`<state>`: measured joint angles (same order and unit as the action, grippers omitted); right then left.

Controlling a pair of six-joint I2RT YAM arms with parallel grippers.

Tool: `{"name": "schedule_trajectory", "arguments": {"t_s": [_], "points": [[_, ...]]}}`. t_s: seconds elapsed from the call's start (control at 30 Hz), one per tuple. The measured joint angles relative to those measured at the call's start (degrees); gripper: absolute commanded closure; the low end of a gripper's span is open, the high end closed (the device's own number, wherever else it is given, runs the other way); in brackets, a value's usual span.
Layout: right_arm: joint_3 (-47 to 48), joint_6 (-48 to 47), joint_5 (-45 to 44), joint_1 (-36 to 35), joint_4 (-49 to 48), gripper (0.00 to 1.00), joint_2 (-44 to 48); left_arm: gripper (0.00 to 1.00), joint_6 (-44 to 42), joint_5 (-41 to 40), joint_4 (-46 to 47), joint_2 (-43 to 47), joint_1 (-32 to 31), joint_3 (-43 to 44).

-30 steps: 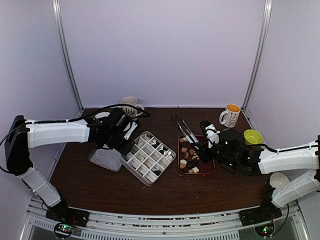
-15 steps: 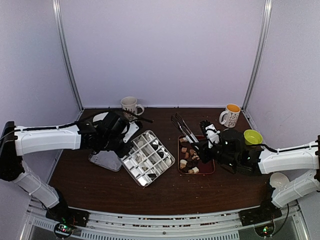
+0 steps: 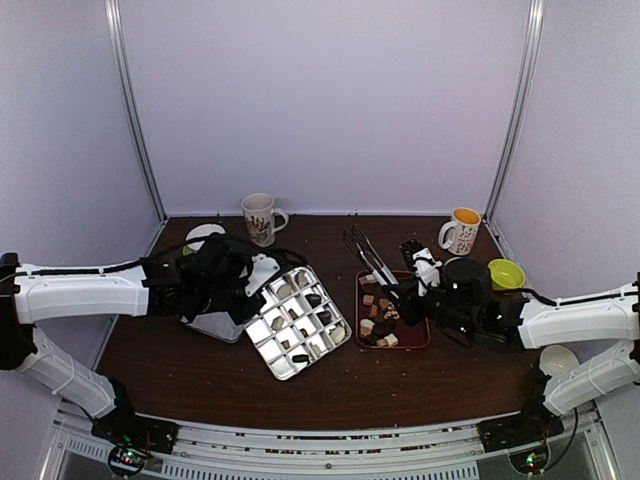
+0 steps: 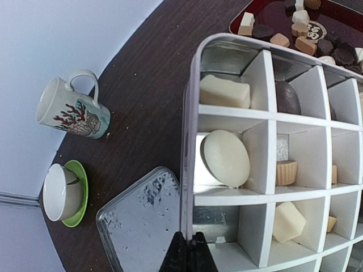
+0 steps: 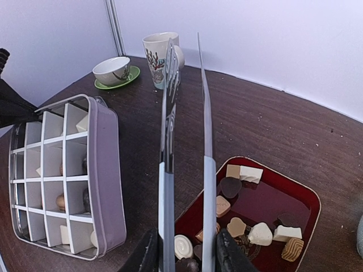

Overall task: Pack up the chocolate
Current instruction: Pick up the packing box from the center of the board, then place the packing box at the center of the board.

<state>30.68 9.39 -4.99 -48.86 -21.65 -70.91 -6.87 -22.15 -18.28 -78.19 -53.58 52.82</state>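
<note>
Left hand point(image 4: 188, 256): pinched tight on the rim of the divided tin point(image 4: 188, 141).
Divided tin: tilted, its gripped edge raised off the counter point(image 3: 200, 372); a lid point(image 4: 142, 224) lies flat just beside it.
Right hand point(image 5: 187, 252): closed narrowly around the handle end of the tongs point(image 5: 168, 130), whose two arms stand apart, pointing away over the counter.
Chocolate point(image 5: 260, 232): dark, tan and white pieces loose in the red tray point(image 5: 264, 199) below the right hand; others sit singly in the tin's cells.
</note>
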Motion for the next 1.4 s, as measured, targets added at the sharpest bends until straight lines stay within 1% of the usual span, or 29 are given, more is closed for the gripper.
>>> {"name": "schedule_trajectory", "arguments": {"t_s": [0.1, 0.2, 0.33, 0.47, 0.6, 0.73, 0.97, 1.17, 1.2, 1.23, 1.3, 1.4], "points": [[0.0, 0.1, 0.0, 0.0, 0.7, 0.68, 0.9, 1.0, 0.1, -0.2, 0.9, -0.1, 0.0, -0.3], [0.9, 1.0, -0.3, 0.0, 5.2, 0.68, 2.1, 1.0, 1.0, 0.0, 2.0, -1.2, 0.4, -0.3], [3.0, 3.2, -0.6, 0.0, 14.2, 0.67, 5.5, 1.0, 4.2, 1.2, 2.6, -3.9, 2.2, -0.3], [7.5, 5.3, -0.2, 0.0, 25.9, 0.66, 9.0, 1.0, 9.7, 5.1, -0.4, -7.9, 6.0, 2.4], [13.6, 7.5, 0.1, 0.5, 39.0, 0.66, 9.3, 1.0, 14.6, 8.8, -3.3, -11.4, 9.0, 5.4], [18.0, 9.1, 0.7, 1.0, 51.6, 0.66, 9.3, 1.0, 17.8, 10.7, -4.5, -13.6, 9.9, 6.8], [20.1, 10.1, 1.6, 1.2, 65.6, 0.66, 9.7, 1.0, 23.5, 16.1, -3.8, -16.5, 11.6, 6.9], [21.3, 11.0, 2.2, 2.8, 71.9, 0.66, 9.8, 1.0, 27.5, 18.0, -1.6, -19.5, 11.8, 6.9], [21.4, 11.1, 2.3, 3.3, 72.3, 0.66, 9.8, 0.98, 27.9, 18.0, -1.0, -20.0, 11.8, 6.9], [21.4, 11.4, 2.5, 3.7, 72.6, 0.66, 9.8, 0.95, 28.1, 18.0, -0.8, -20.1, 11.8, 6.9], [21.4, 11.7, 3.1, 4.9, 73.0, 0.66, 9.8, 0.83, 28.5, 18.0, -0.3, -20.1, 11.8, 6.9], [21.4, 11.9, 4.9, 7.0, 73.0, 0.66, 9.6, 0.69, 28.8, 18.1, 1.3, -20.1, 11.8, 6.9]]}}
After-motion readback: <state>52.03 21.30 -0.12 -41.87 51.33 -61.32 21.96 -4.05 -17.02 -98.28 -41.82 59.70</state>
